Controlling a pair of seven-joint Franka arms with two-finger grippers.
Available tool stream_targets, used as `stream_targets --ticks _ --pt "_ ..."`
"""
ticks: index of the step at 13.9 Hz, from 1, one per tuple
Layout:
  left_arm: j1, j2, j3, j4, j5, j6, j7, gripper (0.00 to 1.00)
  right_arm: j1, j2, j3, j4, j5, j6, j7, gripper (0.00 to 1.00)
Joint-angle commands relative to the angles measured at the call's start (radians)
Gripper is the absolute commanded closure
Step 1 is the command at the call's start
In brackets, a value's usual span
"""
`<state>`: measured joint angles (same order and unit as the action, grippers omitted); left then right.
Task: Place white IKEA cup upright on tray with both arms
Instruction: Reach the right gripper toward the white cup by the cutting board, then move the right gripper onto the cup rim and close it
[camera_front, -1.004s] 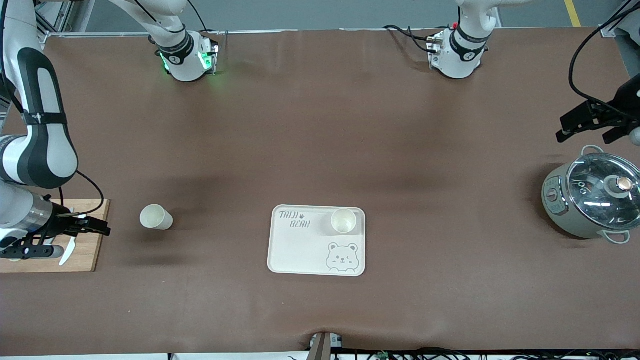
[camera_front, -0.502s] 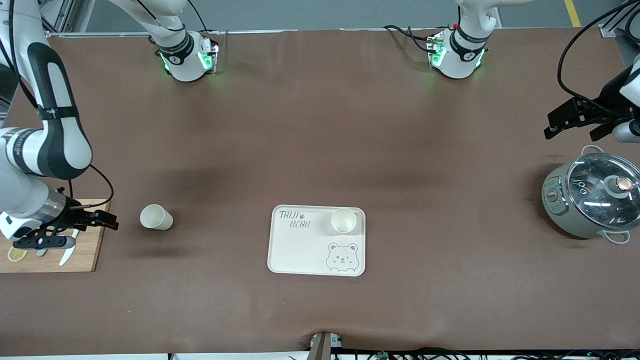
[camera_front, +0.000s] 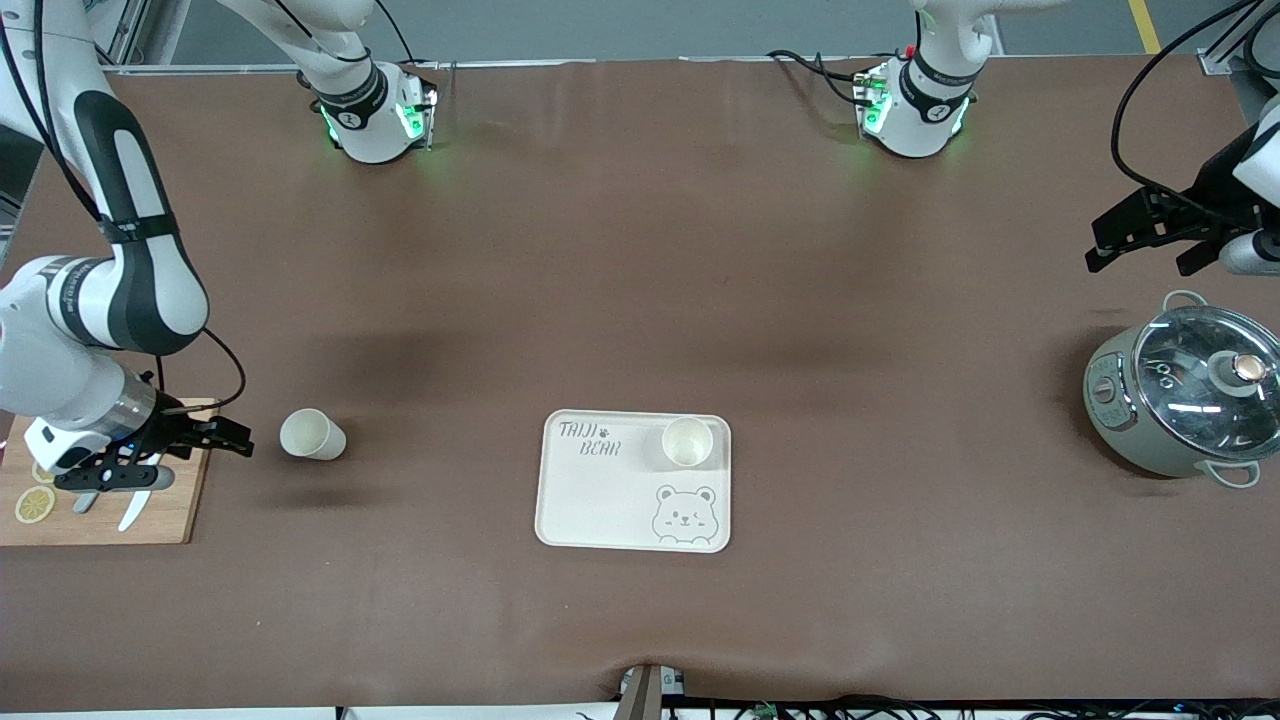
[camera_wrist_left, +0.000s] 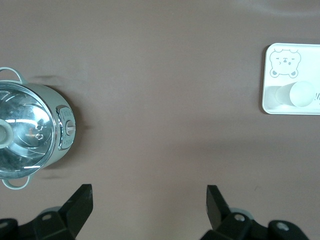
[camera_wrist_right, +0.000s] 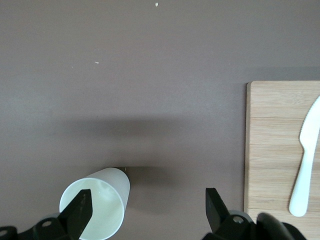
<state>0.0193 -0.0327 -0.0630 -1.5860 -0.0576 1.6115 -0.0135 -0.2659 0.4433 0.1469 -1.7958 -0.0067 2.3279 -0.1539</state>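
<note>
Closing on the loose white cup, my right tool has slid off the wooden cutting board over the past second and now hangs just beside the cup at the right arm's end of the surface, its fingers spread and holding nothing. The cup sits on the bare brown cloth, well apart from the tray, and looks tilted or tipped, though I cannot tell for certain. A second white cup already stands upright on the tray's corner by the lettering, so I judge half the job done. My right arm is bent low, forearm reaching toward the cup. My left tool has meanwhile stayed at about the same height and hangs released over bare cloth near the glass-lidded pot, waiting.
</note>
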Motion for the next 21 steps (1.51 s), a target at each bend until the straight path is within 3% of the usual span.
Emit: stream_targets --ticks 1,9,12,21 --pt "0.004 -0.035 -0.001 -0.042 -0.019 0.025 0.0 0.0 0.002 -0.04 0.002 -0.089 -0.013 0.069 0.016 0.0" --pt "0.004 -0.027 -0.023 -0.038 -0.019 0.028 0.0 0.0 0.019 -0.041 0.002 -0.131 -0.015 0.047 0.007 0.0" --pt "0.004 -0.026 -0.029 -0.04 -0.019 0.037 0.004 0.0 0.059 -0.043 0.005 -0.119 -0.015 -0.068 0.014 0.0" --pt "0.002 -0.019 -0.04 -0.034 -0.021 0.048 0.001 0.0 0.001 -0.031 0.0 -0.042 -0.016 -0.074 0.008 0.0"
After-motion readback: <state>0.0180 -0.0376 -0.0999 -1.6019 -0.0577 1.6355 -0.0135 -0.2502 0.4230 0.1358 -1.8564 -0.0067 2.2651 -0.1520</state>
